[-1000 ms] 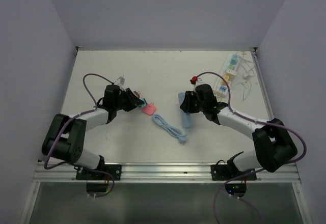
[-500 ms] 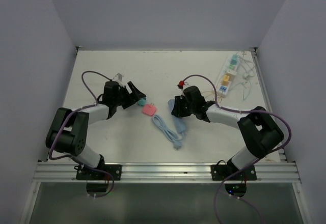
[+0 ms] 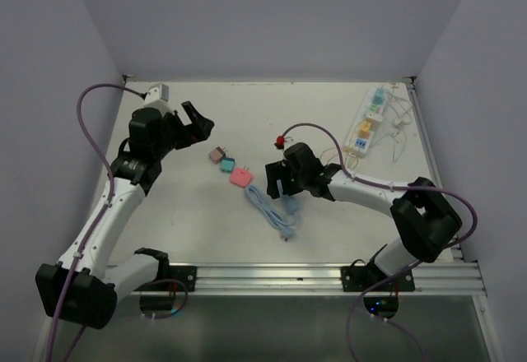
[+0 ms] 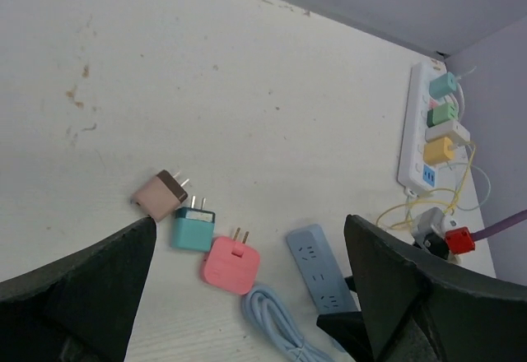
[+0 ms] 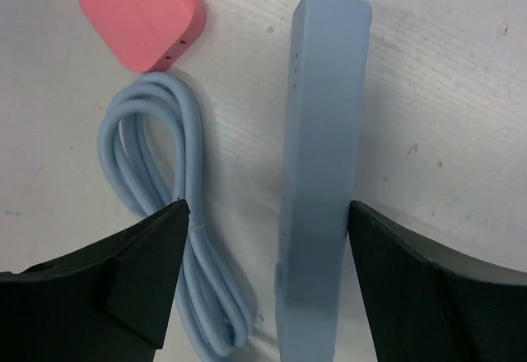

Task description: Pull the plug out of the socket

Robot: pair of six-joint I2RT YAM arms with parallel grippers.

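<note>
Located the socket [image 3: 368, 122] flat on the table [image 3: 272, 111], at the far edge on the right arm's side. Counted four seated plugs [image 4: 445, 113] in its row, none lifted. Noted three loose ones well apart from the socket, toward the left arm: brown plug [image 4: 159, 195], teal plug [image 4: 192, 230], pink plug [image 4: 230, 264], prongs bare. Found the left gripper [image 3: 196, 120] raised, farther from the socket than those, jaws spread wide, holding nothing. Found the right gripper [image 5: 268, 210] between socket and pink plug, jaws parted astride a light-blue strip [image 5: 321, 173], clamping nothing, coiled cable [image 5: 191, 144] just beside. Judged extraction finished for the loose three. Reckoned the socket's own plugs untouched, so that pull, if wanted, entirely left. Cannot tell the intended plug.
</note>
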